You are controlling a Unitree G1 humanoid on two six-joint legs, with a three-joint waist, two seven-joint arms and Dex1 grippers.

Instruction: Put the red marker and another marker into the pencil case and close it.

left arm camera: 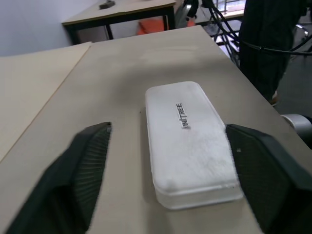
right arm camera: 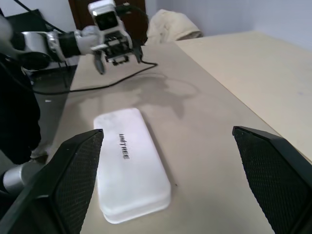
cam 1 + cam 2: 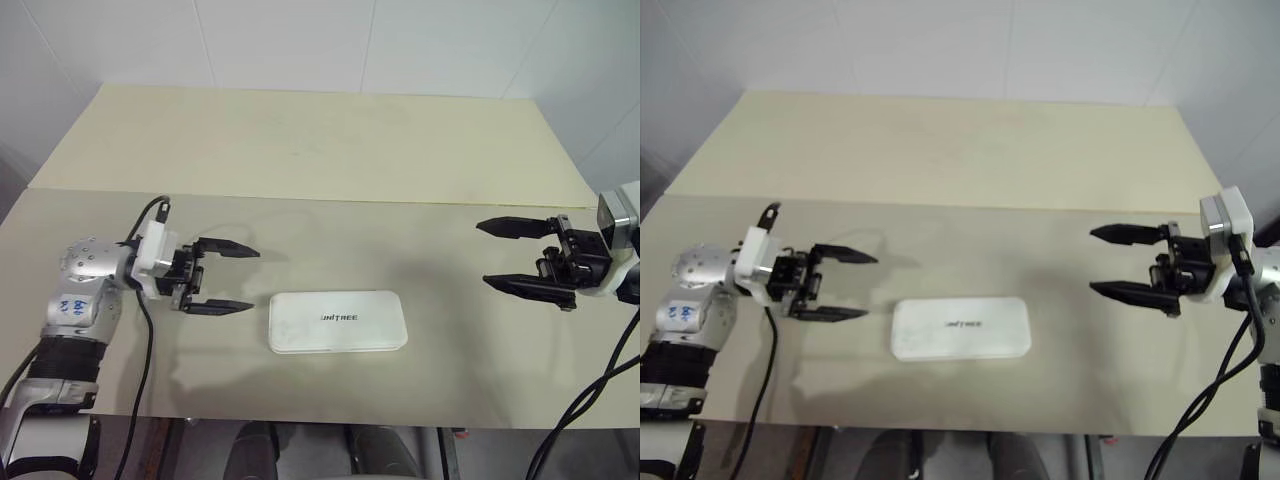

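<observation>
The white pencil case (image 3: 337, 321) lies shut on the table near the front edge, lid down with the dark print on top; it also shows in the left wrist view (image 1: 187, 139) and the right wrist view (image 2: 130, 161). My left gripper (image 3: 228, 277) hovers just left of the case, pointing at it, open and empty. Well to the right of the case, my right gripper (image 3: 505, 255) points left, open and empty too. The red marker and the other marker are out of view.
The beige table (image 3: 320, 150) stretches far behind the case, with a seam across its middle. Its front edge (image 3: 300, 418) runs close below the case. A black cable (image 3: 140, 330) hangs from my left wrist. A white wall stands beyond.
</observation>
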